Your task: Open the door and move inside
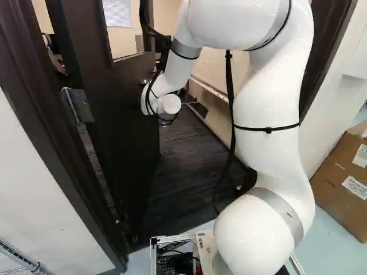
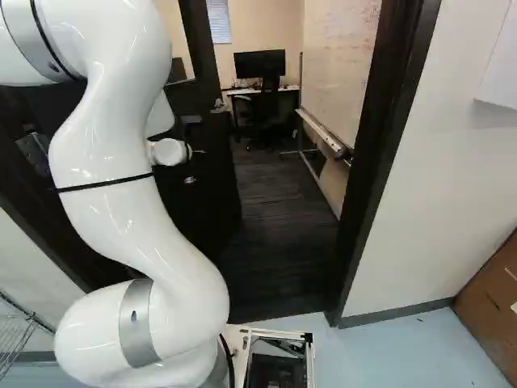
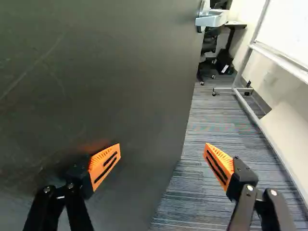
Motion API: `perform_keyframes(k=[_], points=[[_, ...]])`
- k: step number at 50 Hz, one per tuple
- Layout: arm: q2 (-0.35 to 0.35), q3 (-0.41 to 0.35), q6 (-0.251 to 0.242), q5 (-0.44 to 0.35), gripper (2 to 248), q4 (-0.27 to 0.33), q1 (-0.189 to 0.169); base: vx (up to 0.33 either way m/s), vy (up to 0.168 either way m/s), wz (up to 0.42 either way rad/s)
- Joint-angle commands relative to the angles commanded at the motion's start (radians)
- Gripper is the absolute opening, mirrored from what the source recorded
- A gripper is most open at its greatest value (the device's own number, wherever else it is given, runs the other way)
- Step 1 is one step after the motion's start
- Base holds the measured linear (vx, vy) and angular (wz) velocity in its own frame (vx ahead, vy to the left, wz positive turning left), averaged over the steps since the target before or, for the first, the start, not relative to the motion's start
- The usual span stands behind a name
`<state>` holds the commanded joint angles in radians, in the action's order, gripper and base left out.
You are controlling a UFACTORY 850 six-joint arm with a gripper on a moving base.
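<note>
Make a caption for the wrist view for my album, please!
Wide-open pincer by the dark door, striped carpet and whiteboard beyond.

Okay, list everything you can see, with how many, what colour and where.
Door: one, dark, standing open ahead
Door handle: one visible in the wrist view, silver, at the door's free edge
Hinge: at least one, metallic, left base view's left
Door frame: one, dark, around the doorway
Whiteboard: one, white, on a stand inside
Monitor: at least one, black, on the far desk
Desk: at least one, pale top
Chair: at least one, black, by the desk
Carpet: grey, inside
Cardboard box: at least one, brown, right of the doorway
Arm: one, white
End effector: one, black with orange pads, open
</note>
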<state>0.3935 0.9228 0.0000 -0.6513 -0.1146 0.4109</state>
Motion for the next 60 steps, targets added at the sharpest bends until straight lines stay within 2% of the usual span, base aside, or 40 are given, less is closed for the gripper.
perform_keyframes(k=[27, 60], points=[[0.041, 0.052, 0.000, 0.000, 247, 0.001, 0.053, 0.000, 0.000, 0.000], [0.100, 0.127, 0.000, 0.000, 247, 0.028, 0.119, 0.000, 0.000, 0.000]])
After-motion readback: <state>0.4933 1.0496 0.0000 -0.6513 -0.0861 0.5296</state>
